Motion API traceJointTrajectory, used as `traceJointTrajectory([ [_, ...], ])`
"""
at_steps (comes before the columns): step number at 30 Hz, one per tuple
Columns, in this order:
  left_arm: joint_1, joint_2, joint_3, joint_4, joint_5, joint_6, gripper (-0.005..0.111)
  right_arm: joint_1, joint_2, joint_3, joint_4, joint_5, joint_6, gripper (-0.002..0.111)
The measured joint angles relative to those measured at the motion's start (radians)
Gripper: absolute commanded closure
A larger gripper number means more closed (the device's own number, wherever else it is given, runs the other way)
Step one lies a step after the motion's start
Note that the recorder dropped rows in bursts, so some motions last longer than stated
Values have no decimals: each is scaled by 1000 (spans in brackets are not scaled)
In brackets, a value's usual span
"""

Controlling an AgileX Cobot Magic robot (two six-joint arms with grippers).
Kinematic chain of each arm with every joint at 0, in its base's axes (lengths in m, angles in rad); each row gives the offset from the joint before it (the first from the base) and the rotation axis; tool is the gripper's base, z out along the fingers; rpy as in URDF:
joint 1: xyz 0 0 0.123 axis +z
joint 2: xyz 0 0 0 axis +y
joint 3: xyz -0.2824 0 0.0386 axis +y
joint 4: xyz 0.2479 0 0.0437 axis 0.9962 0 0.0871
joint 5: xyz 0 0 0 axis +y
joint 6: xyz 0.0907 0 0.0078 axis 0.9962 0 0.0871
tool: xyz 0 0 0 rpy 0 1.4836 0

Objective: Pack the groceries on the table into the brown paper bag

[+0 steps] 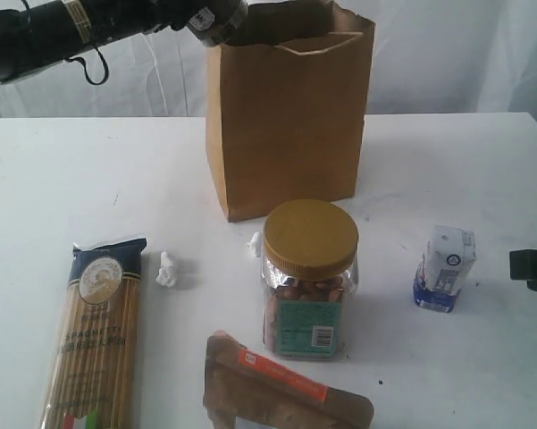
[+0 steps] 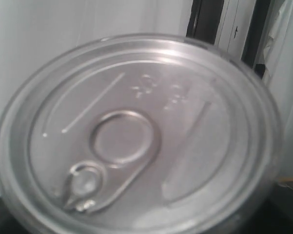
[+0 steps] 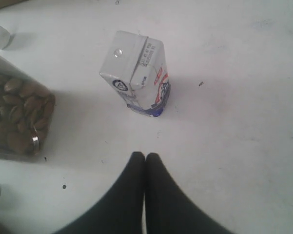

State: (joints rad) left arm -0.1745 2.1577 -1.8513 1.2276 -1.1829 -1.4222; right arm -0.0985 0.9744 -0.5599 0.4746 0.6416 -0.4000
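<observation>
"Packing check: where's my jar, and how much is left?"

"You have the dark pull-tab jar (image 1: pixel 217 20) up at the brown paper bag's (image 1: pixel 286 125) top rim, over the left corner of its mouth and not yet inside. It hangs off your left arm (image 1: pixel 54 31), so I judge the left jaws clamped on it. The left wrist view shows only its lid (image 2: pixel 136 136)."

"And the rest?"

"Four groceries sit on the bench (image 1: pixel 62 179). The gold-lidded clear nut jar (image 1: pixel 310 277) stands just in front of the bag. The orange-labelled brown pouch (image 1: pixel 286 398) lies farther out from the bag, beyond that jar. The small white-blue carton (image 1: pixel 445 268) stands off the bag's front right, and the spaghetti packet (image 1: pixel 98 331) lies off its front left. I can't see the yellow bottle, nor into the bag."

"My right side?"

"Your right jaws are pressed together, empty, near the carton. By my reckoning you're early on: one item going in, four waiting."
</observation>
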Motion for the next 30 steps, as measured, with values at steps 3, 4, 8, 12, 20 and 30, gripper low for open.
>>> traceJointTrajectory([
  [3, 0, 0, 0, -25, -4, -2, 107, 0, 0, 0, 0, 0, 0, 108],
  [4, 0, -2, 0, -29, -4, -2, 107, 0, 0, 0, 0, 0, 0, 108],
  [8, 0, -18, 0, -44, -1, -4, 107, 0, 0, 0, 0, 4, 0, 108],
  [12, 0, -41, 0, -48, -1, -10, 107, 0, 0, 0, 0, 8, 4, 108],
  [20, 8, -85, -1, 44, -4, -53, 107, 0, 0, 0, 0, 12, 8, 108],
  [30, 10, -104, -1, 82, -11, -59, 107, 0, 0, 0, 0, 37, 8, 108],
])
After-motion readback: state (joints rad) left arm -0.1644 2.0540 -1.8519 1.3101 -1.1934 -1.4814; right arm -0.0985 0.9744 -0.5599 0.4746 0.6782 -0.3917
